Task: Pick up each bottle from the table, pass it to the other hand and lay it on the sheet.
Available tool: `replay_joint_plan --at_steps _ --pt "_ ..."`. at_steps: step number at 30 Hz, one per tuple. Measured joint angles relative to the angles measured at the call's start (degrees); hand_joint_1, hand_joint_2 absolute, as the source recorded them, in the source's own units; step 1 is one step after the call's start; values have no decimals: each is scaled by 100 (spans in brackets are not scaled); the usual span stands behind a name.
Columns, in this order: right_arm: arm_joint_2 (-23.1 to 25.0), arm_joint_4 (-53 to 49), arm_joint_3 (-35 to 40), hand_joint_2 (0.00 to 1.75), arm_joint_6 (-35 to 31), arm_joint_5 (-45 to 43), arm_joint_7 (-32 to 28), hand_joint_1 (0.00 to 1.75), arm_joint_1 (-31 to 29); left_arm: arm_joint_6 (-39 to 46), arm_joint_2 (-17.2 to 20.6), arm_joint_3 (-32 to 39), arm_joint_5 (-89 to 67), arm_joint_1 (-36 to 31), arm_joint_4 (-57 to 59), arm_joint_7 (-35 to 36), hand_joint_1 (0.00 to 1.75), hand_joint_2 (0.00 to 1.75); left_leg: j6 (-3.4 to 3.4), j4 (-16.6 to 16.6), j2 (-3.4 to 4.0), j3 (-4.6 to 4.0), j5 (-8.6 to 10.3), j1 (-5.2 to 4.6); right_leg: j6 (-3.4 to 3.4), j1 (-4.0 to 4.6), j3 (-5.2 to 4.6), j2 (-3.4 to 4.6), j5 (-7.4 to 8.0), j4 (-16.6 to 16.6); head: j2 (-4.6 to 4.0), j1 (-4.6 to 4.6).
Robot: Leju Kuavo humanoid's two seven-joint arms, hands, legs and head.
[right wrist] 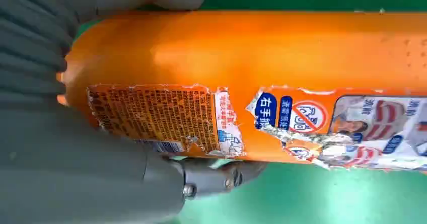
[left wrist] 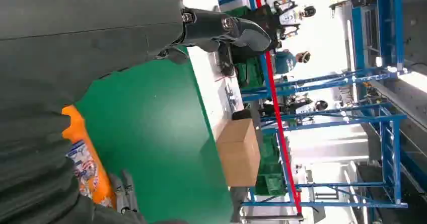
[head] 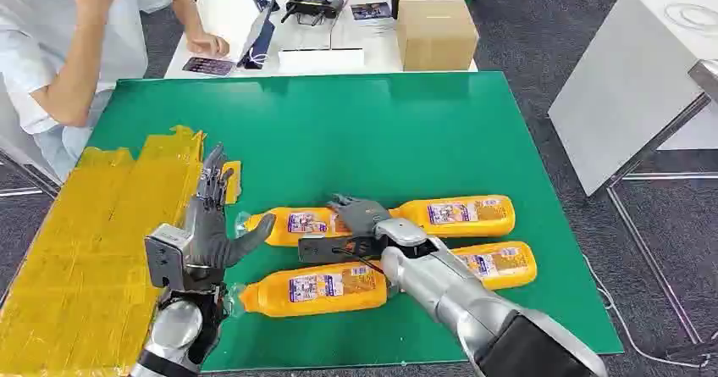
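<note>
Right robot hand (head: 360, 216) grips the far-left bottle (head: 298, 224); left robot hand (head: 212, 224), fingers spread, waits just beside it.

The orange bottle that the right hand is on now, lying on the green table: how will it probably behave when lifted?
The orange bottle looks round and lies on its side, so it may roll if released. Its glossy surface, seen under the right hand, could be slippery. Its label is torn and peeling, so fingers may snag there.
</note>
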Motion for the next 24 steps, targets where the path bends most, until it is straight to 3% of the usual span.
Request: replay_joint_plan --at_steps 2,8,18,24 --pt "9 15 0 175 -39 18 18 175 0 0 0 -2 0 0 0 0 0 175 0 0 0 0 0 0 0 0 0 0 0 0 0 2" --pt "35 61 0 175 -311 37 37 175 5 2 0 -4 0 -1 0 -2 0 175 0 0 0 0 0 0 0 0 1 0 0 0 0 0" --pt "50 -203 -297 175 -1684 -111 -369 175 287 20 0 -4 -31 48 -61 2 0 175 0 0 0 -4 0 0 0 0 -1 -1 0 0 0 2" --pt "-22 -1223 -869 175 -2751 -376 -867 175 881 72 2 -4 -114 208 -201 24 0 175 0 0 0 -6 -1 0 0 0 -4 -1 0 -1 0 0"
